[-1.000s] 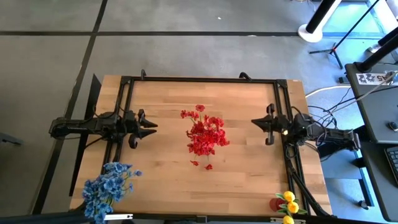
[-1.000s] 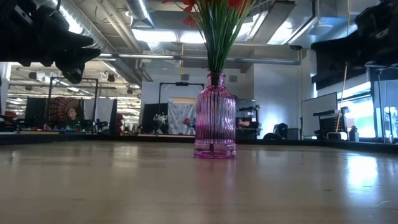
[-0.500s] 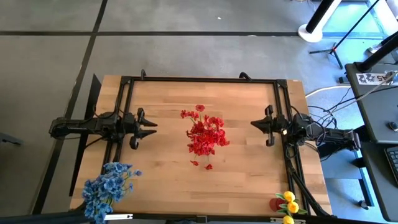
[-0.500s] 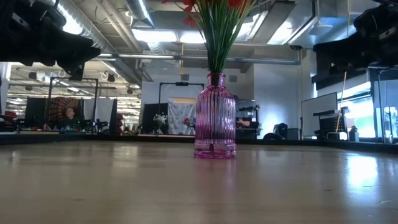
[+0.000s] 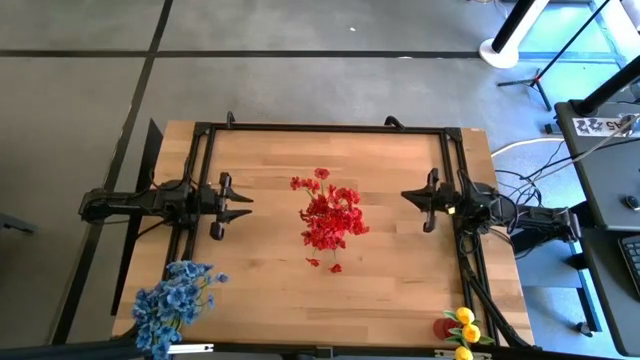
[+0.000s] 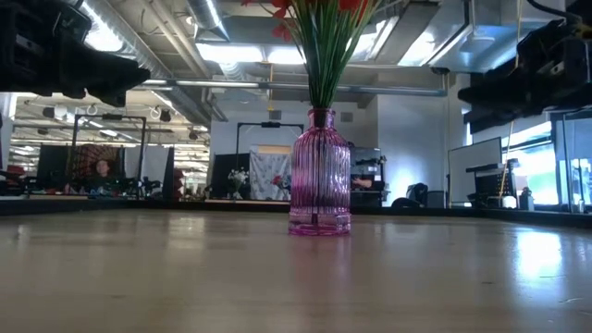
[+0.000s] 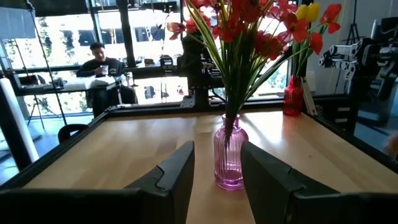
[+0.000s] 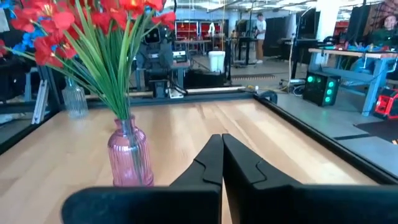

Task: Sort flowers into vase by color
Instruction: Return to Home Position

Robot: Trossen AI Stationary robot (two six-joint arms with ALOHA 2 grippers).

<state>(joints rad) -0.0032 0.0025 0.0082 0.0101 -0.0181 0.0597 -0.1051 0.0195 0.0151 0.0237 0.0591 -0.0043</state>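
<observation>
Pink glass vase (image 6: 319, 176) holds the red flowers (image 5: 330, 220); either side of it wait the left arm (image 5: 150, 203), jaws spread, and right arm (image 5: 500, 212), jaws pressed together, both empty, sorting apparently finished.

In the low view you lose the red flowers (image 6: 319, 37) past the top edge. From above, the yellow flowers (image 5: 464, 330) run off the bottom edge, and blooms hide the vase (image 6: 319, 176).

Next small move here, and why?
Probably retract fully to home: red flowers fill the pink vase, blue flowers and yellow flowers stand bunched apart at the corners, the left tool is open and empty, the right tool shut on nothing.
</observation>
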